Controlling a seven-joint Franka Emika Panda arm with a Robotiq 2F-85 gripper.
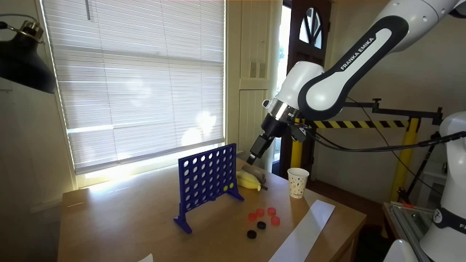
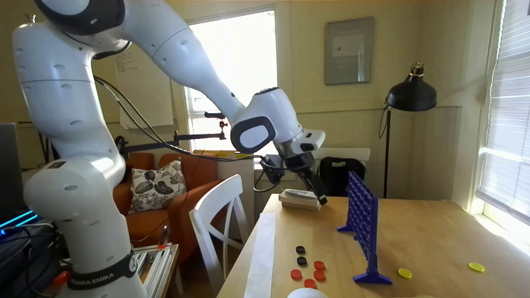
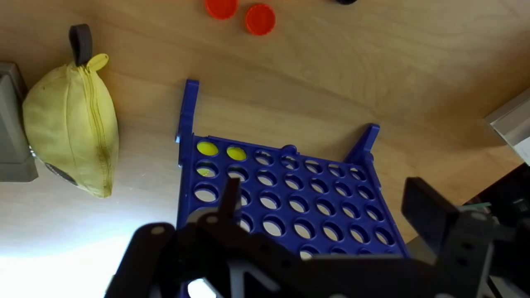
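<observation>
My gripper is open, its black fingers spread wide with nothing held between them. Beyond the fingers in the wrist view stands a blue upright game rack with rows of round holes. Two yellow discs fill holes in its bottom row. Both exterior views show the gripper pointing down at a slant, apart from the rack. Several red discs and two black discs lie loose on the table. Two loose yellow discs rest on the rack's far side from them.
A yellow banana-shaped pouch lies beside the rack, close to a grey object. A patterned paper cup and a white paper strip are on the table. Books are stacked at its edge, near a white chair.
</observation>
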